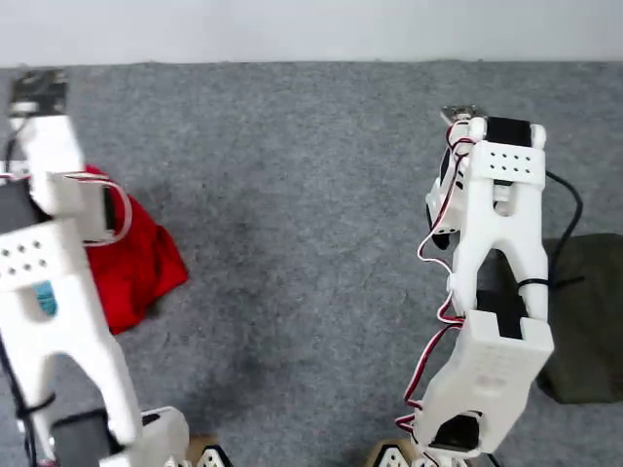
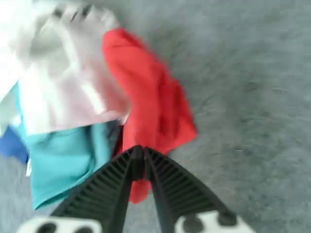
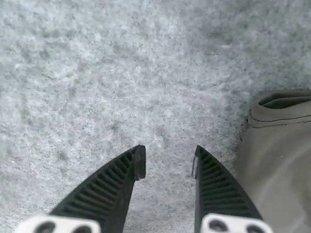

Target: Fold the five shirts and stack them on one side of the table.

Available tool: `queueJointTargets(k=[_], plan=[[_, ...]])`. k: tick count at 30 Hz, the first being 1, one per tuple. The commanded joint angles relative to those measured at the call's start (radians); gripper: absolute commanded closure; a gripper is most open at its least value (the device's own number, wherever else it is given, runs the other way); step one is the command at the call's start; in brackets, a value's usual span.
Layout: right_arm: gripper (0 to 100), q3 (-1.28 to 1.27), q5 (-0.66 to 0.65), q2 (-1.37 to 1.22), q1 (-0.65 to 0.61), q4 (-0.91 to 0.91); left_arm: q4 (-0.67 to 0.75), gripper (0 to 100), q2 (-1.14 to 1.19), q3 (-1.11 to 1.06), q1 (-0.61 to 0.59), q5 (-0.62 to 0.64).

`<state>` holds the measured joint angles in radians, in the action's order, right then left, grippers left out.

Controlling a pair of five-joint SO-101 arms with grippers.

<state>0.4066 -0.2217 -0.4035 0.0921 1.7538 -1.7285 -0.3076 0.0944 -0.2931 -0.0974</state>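
A crumpled red shirt [image 1: 141,261] lies at the table's left side, partly under my left arm [image 1: 44,258]. The left wrist view shows the red shirt [image 2: 148,97] beside a white shirt [image 2: 63,87], a teal shirt [image 2: 63,162] and a bit of blue cloth [image 2: 9,143] in a loose pile. My left gripper [image 2: 141,154] is shut on the red shirt. A folded olive shirt [image 1: 584,311] rests at the table's right edge. My right gripper [image 3: 167,162] stands open over bare carpet, with the olive shirt [image 3: 277,165] just beside one finger.
Grey carpet [image 1: 302,204] covers the table between the two arms. The right arm [image 1: 496,272], with its red and white wires, stretches over the carpet next to the olive shirt. A pale wall runs along the far edge.
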Motion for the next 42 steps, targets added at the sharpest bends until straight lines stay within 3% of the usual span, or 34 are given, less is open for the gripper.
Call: queueJointTargets(k=[1,11,16,23,34,36,39,42], plan=[[82.6,-0.026,-0.002,0.059,-0.008,0.041,-0.009,99,-0.1,0.035,0.15,-0.08],[82.6,-0.138,-0.002,0.059,-0.004,0.039,0.003,99,-0.244,0.039,0.571,-0.192],[82.6,-0.138,-0.002,0.059,-0.007,0.039,0.123,99,-0.282,0.038,0.608,-0.201],[82.6,-0.146,-0.009,0.059,-0.035,0.039,0.069,99,-0.155,-0.127,0.451,-0.201],[81.9,-0.147,-0.006,0.031,-0.61,-0.15,0.011,98,-0.117,-0.3,0.077,-0.17],[78.1,-0.141,-0.006,-0.002,-0.696,-0.168,-0.003,98,-0.117,-0.302,-0.011,-0.161],[71.7,-0.071,-0.011,-0.081,-0.756,-0.163,-0.008,98,-0.117,-0.305,-0.094,-0.16],[73.1,0.028,-0.011,-0.173,-0.762,-0.147,-0.008,98,-0.117,-0.306,-0.114,-0.16]])
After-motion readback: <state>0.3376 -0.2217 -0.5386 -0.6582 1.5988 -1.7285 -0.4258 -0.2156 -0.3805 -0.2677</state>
